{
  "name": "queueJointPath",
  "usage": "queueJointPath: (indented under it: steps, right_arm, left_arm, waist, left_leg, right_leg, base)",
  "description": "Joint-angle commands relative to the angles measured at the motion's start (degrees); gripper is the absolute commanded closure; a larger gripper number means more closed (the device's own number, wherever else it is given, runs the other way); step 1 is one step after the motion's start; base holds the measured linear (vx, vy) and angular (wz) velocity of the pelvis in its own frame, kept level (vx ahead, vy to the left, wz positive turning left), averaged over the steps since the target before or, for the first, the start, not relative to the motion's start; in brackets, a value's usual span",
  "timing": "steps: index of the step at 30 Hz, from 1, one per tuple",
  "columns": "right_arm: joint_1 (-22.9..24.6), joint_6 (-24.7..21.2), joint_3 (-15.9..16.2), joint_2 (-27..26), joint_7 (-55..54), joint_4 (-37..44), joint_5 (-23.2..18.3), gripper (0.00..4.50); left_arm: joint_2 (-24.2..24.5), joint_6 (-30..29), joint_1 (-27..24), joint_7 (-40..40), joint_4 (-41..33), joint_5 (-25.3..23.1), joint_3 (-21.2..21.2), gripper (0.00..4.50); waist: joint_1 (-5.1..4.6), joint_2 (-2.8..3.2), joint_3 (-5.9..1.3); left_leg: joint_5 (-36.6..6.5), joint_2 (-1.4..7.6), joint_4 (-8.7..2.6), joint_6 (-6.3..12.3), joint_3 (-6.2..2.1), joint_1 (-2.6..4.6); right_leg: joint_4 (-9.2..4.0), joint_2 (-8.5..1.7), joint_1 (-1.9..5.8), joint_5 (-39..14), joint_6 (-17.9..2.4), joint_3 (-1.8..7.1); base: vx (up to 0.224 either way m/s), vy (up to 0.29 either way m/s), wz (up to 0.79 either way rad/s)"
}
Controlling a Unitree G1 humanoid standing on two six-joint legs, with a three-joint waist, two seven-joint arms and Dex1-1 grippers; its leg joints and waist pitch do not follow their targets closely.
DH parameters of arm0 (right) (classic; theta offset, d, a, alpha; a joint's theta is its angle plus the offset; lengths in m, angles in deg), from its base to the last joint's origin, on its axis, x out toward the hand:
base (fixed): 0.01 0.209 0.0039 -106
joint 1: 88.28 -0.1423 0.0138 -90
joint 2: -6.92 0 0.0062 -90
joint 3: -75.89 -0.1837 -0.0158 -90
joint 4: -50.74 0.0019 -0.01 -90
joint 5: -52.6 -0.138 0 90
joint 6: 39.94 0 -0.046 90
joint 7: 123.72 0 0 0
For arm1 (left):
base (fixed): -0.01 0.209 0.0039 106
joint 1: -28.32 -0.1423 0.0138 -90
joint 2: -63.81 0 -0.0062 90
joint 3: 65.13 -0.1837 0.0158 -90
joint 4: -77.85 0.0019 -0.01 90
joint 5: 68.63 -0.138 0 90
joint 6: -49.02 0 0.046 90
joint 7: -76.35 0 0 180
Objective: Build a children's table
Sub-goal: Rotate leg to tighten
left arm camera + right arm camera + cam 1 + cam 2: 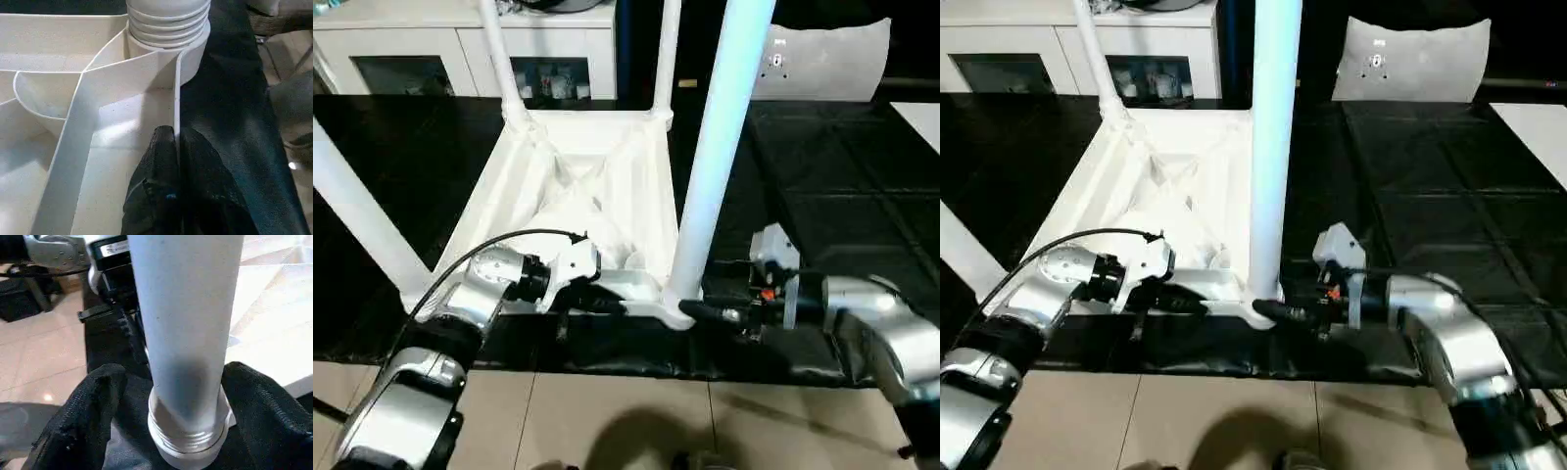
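The white plastic tabletop (597,196) lies upside down on the black worktop (822,196). Left pincer (177,139) is clamped on its near rim; right pincer (188,396), jaws apart, straddles the near-right tapered white leg (720,147) at its collar. Risk: a skewed squeeze tilts the leg, cross-threading it. The worktop edge runs just behind both wrists, but there's open room rightward.

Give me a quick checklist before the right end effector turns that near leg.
1. Left end effector pinching the table top's near rim: ok.
2. Right end effector straddling the near leg at its base: ok.
3. Right fingers closed on the leg: not ok, gaps either side.
4. Leg threads fully seated in the corner socket: cannot tell.
5. Leg upright: ok.
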Motion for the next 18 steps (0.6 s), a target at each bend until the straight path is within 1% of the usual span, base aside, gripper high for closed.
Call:
queueJointPath:
  steps: [1,2,3,5,7,11,12,14,16,18]
  right_arm:
    - [-1.6,1.6,1.5,0.2,3.5,-2.0,0.0,1.33]
    - [-2.0,1.8,1.7,0.1,4.0,-2.7,0.1,1.33]
    - [-2.6,2.5,2.1,0.1,4.7,-3.7,0.7,1.43]
    - [-3.6,3.6,3.1,0.0,5.5,-5.5,1.9,1.64]
    - [-4.3,3.5,3.2,-0.4,6.5,-6.4,1.6,1.78]
    - [-5.8,3.9,3.9,-0.9,8.3,-8.2,1.9,2.21]
    - [-6.1,4.1,4.1,-1.0,8.5,-8.7,2.1,2.21]
    - [-6.6,4.7,4.4,-1.3,9.1,-9.7,2.5,2.44]
    - [-7.1,5.5,4.6,-1.6,9.6,-10.8,2.8,2.52]
    - [-7.5,5.8,4.7,-1.8,9.9,-11.6,3.1,2.54]
  left_arm:
    - [1.0,-1.4,-1.2,1.7,-0.6,-1.6,-2.0,4.50]
    - [1.1,-1.5,-1.2,1.9,-0.9,-1.7,-2.1,4.50]
    - [1.1,-1.6,-1.2,2.3,-1.1,-1.8,-2.3,4.50]
    - [1.1,-1.3,-1.1,3.0,-1.2,-2.0,-2.8,4.50]
    - [1.1,-1.5,-1.1,3.2,-1.5,-2.2,-3.0,4.50]
    - [0.9,-2.2,-0.7,3.3,-1.9,-2.4,-3.3,4.50]
    - [0.8,-2.3,-0.5,3.3,-1.8,-2.4,-3.3,4.50]
    - [0.9,-2.5,-0.4,3.4,-2.0,-2.4,-3.5,4.50]
    - [1.0,-2.6,-0.5,3.5,-2.2,-2.4,-3.6,4.50]
    - [1.0,-2.7,-0.5,3.6,-2.2,-2.4,-3.6,4.50]
  waist:
    - [0.41,-0.81,-4.28]
    - [0.41,-0.81,-4.28]
    - [0.41,-0.89,-4.29]
    - [0.41,-0.88,-4.19]
    - [0.50,-0.93,-4.16]
    - [0.80,-0.92,-4.16]
    - [0.86,-0.95,-4.20]
    - [0.93,-0.96,-4.19]
    - [0.92,-0.99,-4.05]
    - [0.90,-1.00,-4.06]
  left_leg:
    - [-14.9,2.78,-3.92,4.58,-0.81,0.22]
    - [-14.9,2.78,-3.92,4.58,-0.81,0.22]
    - [-14.6,2.74,-3.87,4.66,-0.79,0.20]
    - [-14.8,2.68,-3.81,4.66,-0.69,0.26]
    - [-14.4,2.69,-3.85,4.66,-0.70,0.24]
    - [-14.0,2.78,-3.88,4.85,-0.68,0.28]
    - [-13.9,2.78,-3.87,4.80,-0.68,0.28]
    - [-14.1,2.75,-3.86,4.78,-0.65,0.30]
    - [-14.3,2.75,-3.93,4.78,-0.69,0.27]
    - [-14.6,2.70,-3.89,4.73,-0.66,0.34]
  right_leg:
    - [-4.09,-3.28,3.21,-20.6,-12.6,2.57]
    - [-4.09,-3.28,3.21,-20.6,-12.6,2.57]
    - [-3.97,-3.27,3.21,-20.8,-12.7,2.54]
    - [-4.20,-3.26,3.10,-21.7,-12.4,2.54]
    - [-4.22,-3.19,3.11,-22.3,-12.0,2.55]
    - [-4.12,-3.19,3.07,-21.7,-12.3,2.52]
    - [-4.05,-3.19,3.07,-21.4,-12.4,2.54]
    - [-4.08,-3.19,3.10,-21.6,-12.4,2.52]
    - [-4.14,-3.16,3.06,-22.2,-12.1,2.51]
    - [-4.25,-3.18,3.03,-22.8,-11.9,2.49]
  base:
    - [0.000,0.000,0.00]
    - [0.000,0.000,0.00]
    - [0.000,0.000,0.00]
    - [0.000,0.000,0.00]
    - [0.000,0.000,0.00]
    - [0.000,0.000,0.00]
    - [0.000,0.000,0.00]
    - [0.000,0.000,0.00]
    - [0.000,0.000,0.00]
    - [0.000,0.000,0.00]
